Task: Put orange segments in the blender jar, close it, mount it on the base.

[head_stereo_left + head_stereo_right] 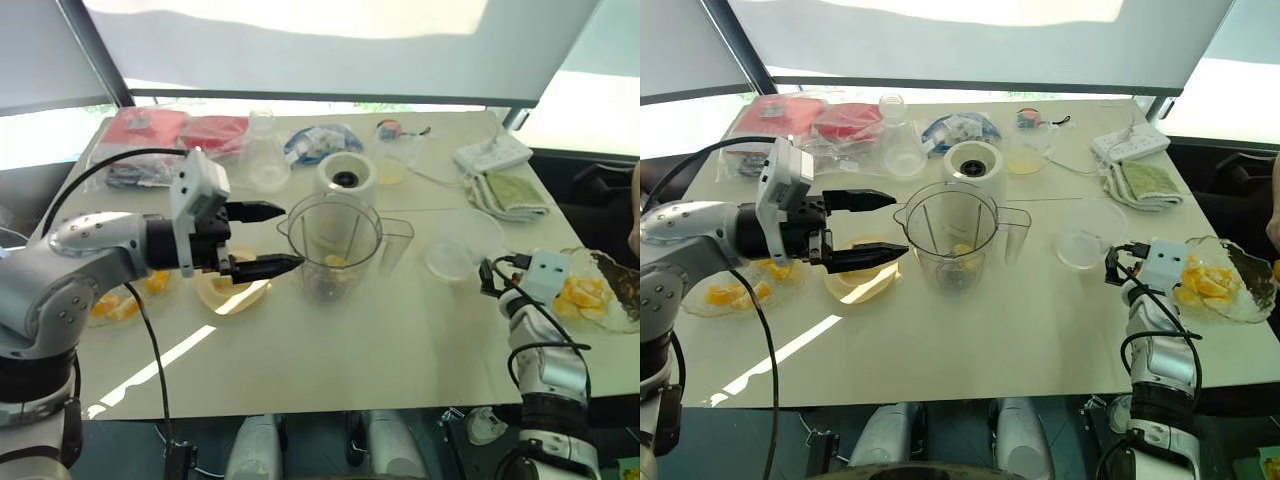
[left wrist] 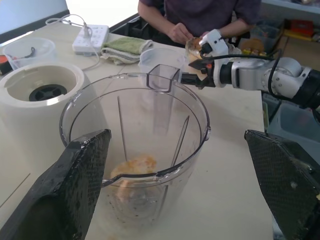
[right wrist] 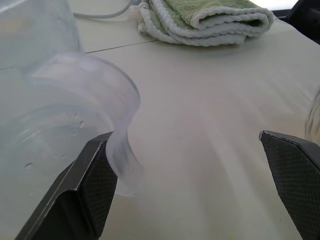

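Head view: your left gripper (image 1: 268,238) wide open, empty, just beside jar (image 1: 332,243), mid surface (image 1: 380,350). Base (image 1: 346,175) behind jar. Segments (image 1: 584,294) on dish, far right, near your right gripper (image 1: 491,276).
L wrist: one segment (image 2: 135,165) in jar bottom.
R wrist: fingers (image 3: 95,185) spread wide, holding nothing.

Blender jar (image 2: 135,150) upright beside base (image 2: 42,97), orange segments (image 2: 135,166) inside.
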`<state>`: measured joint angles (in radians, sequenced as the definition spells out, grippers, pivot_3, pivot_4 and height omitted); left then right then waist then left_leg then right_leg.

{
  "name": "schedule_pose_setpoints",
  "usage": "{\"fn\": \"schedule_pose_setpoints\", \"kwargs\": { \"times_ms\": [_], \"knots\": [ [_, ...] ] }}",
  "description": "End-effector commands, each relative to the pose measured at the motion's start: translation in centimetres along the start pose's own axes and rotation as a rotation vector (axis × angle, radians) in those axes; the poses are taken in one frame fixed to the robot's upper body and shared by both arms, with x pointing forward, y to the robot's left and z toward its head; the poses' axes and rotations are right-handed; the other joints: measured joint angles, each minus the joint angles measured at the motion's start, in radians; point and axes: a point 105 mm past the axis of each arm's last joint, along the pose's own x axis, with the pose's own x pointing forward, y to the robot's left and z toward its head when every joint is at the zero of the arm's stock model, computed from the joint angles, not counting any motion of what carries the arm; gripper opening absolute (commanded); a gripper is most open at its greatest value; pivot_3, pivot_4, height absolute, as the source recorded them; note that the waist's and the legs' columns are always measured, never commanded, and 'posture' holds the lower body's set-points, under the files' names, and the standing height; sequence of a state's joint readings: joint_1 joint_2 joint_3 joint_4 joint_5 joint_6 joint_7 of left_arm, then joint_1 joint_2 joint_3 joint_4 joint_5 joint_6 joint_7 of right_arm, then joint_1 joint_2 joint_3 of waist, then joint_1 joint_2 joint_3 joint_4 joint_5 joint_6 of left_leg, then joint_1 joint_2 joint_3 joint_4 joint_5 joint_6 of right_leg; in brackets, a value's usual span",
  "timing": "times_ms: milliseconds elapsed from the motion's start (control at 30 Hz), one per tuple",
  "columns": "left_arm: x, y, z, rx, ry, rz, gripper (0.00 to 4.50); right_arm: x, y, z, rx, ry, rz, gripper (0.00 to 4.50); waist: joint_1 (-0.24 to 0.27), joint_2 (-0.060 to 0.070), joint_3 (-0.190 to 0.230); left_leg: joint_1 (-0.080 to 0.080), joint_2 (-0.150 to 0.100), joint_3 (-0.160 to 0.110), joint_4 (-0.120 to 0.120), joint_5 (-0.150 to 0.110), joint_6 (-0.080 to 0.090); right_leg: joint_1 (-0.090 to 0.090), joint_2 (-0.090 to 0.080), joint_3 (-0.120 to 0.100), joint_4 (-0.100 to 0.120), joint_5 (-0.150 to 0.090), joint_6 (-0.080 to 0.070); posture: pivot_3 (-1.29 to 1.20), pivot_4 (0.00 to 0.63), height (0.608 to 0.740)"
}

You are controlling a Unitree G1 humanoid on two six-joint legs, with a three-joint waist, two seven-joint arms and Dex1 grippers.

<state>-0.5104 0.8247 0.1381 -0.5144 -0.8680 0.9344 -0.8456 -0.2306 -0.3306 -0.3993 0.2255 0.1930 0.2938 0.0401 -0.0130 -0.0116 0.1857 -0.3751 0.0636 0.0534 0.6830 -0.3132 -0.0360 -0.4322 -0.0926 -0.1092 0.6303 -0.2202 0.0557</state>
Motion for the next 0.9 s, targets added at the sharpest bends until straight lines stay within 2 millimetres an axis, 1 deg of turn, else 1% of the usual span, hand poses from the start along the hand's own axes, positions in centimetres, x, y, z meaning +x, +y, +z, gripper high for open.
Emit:
{"fn": "schedule_pose_setpoints", "kwargs": {
  "times_ms": [33,167,400,500,567,600,633,733,900],
  "knots": [
    [0.0,-0.5,0.8,0.044,-0.004,-0.005,4.45,0.4,-0.4,1.6,-0.023,-0.067,-0.020,4.50,0.000,0.000,0.000,0.000,0.000,0.000,0.000,0.000,0.000,0.000,0.000,0.000,0.000,0.000,0.000,0.00,0.150,0.740],
    [0.0,-0.5,0.8,0.041,-0.004,-0.001,4.45,0.8,-0.5,1.7,-0.043,-0.079,-0.032,4.50,0.000,0.000,0.000,0.000,0.000,0.000,0.000,0.000,0.000,0.000,0.000,0.000,0.000,0.000,0.000,0.00,0.150,0.740],
    [0.1,-0.6,0.7,0.035,-0.002,0.002,4.45,1.7,-0.1,1.4,-0.046,-0.075,-0.017,4.50,-0.001,0.000,0.000,0.000,0.000,0.000,0.000,0.000,0.000,0.000,0.000,0.000,0.000,0.000,0.000,0.00,0.150,0.740],
    [0.1,-0.7,0.7,0.034,0.001,0.006,4.50,1.9,0.0,1.6,-0.039,-0.086,-0.014,3.65,-0.001,0.001,0.000,0.000,0.000,0.000,0.000,0.000,0.000,0.000,0.000,0.000,0.000,0.000,0.000,0.00,0.150,0.740],
    [0.0,-0.7,0.7,0.034,0.002,0.008,4.50,1.9,-0.1,1.7,-0.041,-0.091,-0.016,2.66,-0.001,0.001,0.000,0.000,0.000,0.000,0.000,0.000,0.000,0.000,0.000,0.000,0.000,0.000,0.000,0.00,0.150,0.740],
    [0.0,-0.7,0.7,0.035,0.002,0.009,4.50,1.9,0.0,1.7,-0.043,-0.093,-0.013,2.05,0.000,0.001,0.000,0.000,0.000,0.000,0.000,0.000,0.000,0.000,0.000,0.000,0.000,0.000,0.000,0.00,0.150,0.740],
    [-0.1,-0.6,0.7,0.036,0.003,0.010,4.50,1.9,0.0,1.8,-0.046,-0.095,-0.010,1.61,0.002,0.001,0.001,0.000,0.000,0.000,0.000,0.000,0.000,0.000,0.000,0.000,0.000,0.000,0.000,0.00,0.150,0.740],
    [-0.1,-0.5,0.8,0.039,0.006,0.013,4.50,2.0,0.1,1.8,-0.049,-0.097,-0.006,0.03,0.001,0.001,0.001,0.000,0.000,0.000,0.000,0.000,0.000,0.000,0.000,0.000,0.000,0.000,0.000,0.00,0.150,0.740],
    [-0.1,-0.4,0.9,0.043,0.007,0.012,4.50,1.9,0.2,2.1,-0.043,-0.106,0.000,0.03,0.000,0.001,0.001,0.000,0.000,0.000,0.000,0.000,0.000,0.000,0.000,0.000,0.000,0.000,0.000,0.00,0.150,0.740]
  ]
}}
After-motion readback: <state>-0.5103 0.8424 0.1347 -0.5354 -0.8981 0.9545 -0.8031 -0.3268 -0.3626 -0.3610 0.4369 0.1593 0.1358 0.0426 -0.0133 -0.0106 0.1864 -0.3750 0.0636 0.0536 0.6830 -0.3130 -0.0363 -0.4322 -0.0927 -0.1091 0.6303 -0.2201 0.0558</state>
